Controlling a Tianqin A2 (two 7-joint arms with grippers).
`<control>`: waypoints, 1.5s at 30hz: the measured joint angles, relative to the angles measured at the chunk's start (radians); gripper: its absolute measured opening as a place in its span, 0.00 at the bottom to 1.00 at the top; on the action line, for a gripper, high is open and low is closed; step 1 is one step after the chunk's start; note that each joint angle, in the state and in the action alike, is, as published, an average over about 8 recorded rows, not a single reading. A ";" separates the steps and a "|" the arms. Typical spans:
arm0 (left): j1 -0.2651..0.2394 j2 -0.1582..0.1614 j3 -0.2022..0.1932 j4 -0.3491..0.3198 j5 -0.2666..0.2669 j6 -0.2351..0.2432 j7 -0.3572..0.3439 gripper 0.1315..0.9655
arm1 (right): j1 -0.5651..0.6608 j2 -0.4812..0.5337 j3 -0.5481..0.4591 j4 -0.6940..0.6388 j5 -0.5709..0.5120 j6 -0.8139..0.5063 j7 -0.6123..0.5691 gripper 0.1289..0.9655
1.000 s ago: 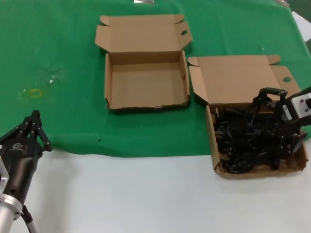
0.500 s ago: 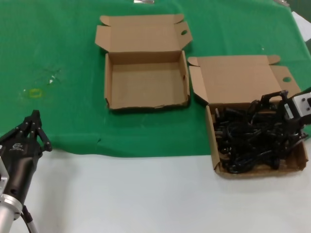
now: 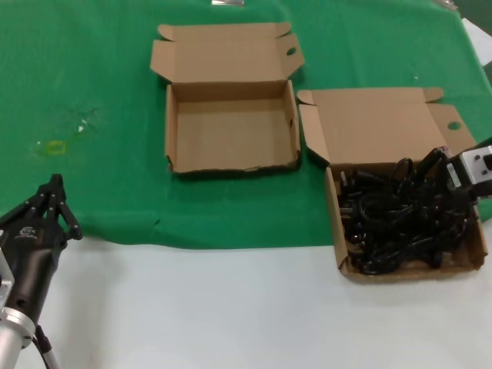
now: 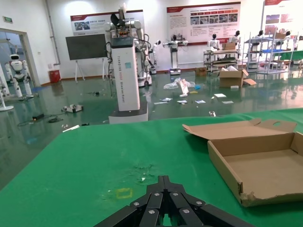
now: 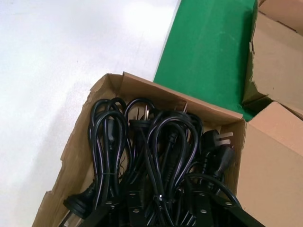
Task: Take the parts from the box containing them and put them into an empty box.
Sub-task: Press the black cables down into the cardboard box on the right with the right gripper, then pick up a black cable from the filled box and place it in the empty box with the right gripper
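Picking step: my right gripper (image 3: 440,171) sits low among the power cords (image 3: 396,223) in the full box (image 3: 342,257), jaw state indeterminate. Next I must secure one cord and carry it to the empty box (image 3: 231,165). Left gripper (image 3: 52,201) parked, fingers together.

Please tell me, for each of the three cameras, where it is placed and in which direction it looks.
Head view: on the robot's head, looking forward and down at the empty box and the box of power cords; shows left gripper and right gripper.
Left wrist view: on the left arm, looking across the green cloth into a hall; shows its own closed fingers.
Right wrist view: on the right arm, looking down on the cords.
Shared: head and left wrist views both show the empty box.
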 joint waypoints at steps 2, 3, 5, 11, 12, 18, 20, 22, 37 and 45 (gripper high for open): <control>0.000 0.000 0.000 0.000 0.000 0.000 0.000 0.01 | -0.006 0.003 0.003 0.011 0.003 -0.002 0.010 0.33; 0.000 0.000 0.000 0.000 0.000 0.000 0.000 0.01 | -0.010 0.005 0.005 0.018 0.005 -0.003 0.016 0.30; 0.000 0.000 0.000 0.000 0.000 0.000 0.000 0.01 | -0.018 0.009 0.009 0.033 0.009 -0.005 0.028 0.25; 0.000 0.000 0.000 0.000 0.000 0.000 0.000 0.01 | -0.040 0.022 0.020 0.076 0.019 -0.010 0.060 0.20; 0.000 0.000 0.000 0.000 0.000 0.000 0.000 0.01 | -0.042 0.024 0.021 0.080 0.020 -0.010 0.062 0.19; 0.000 0.000 0.000 0.000 0.000 0.000 0.000 0.01 | -0.048 0.037 0.026 0.096 0.020 -0.014 0.071 0.11; 0.000 0.000 0.000 0.000 0.000 0.000 0.000 0.01 | -0.050 0.043 0.028 0.106 0.020 -0.016 0.077 0.09; 0.000 0.000 0.000 0.000 0.000 0.000 0.000 0.01 | -0.052 0.050 0.031 0.119 0.021 -0.019 0.085 0.09; 0.000 0.000 0.000 0.000 0.000 0.000 0.000 0.01 | -0.027 0.096 0.062 0.256 0.031 -0.061 0.196 0.08; 0.000 0.000 0.000 0.000 0.000 0.000 0.000 0.01 | 0.031 0.081 0.064 0.286 0.025 -0.083 0.235 0.08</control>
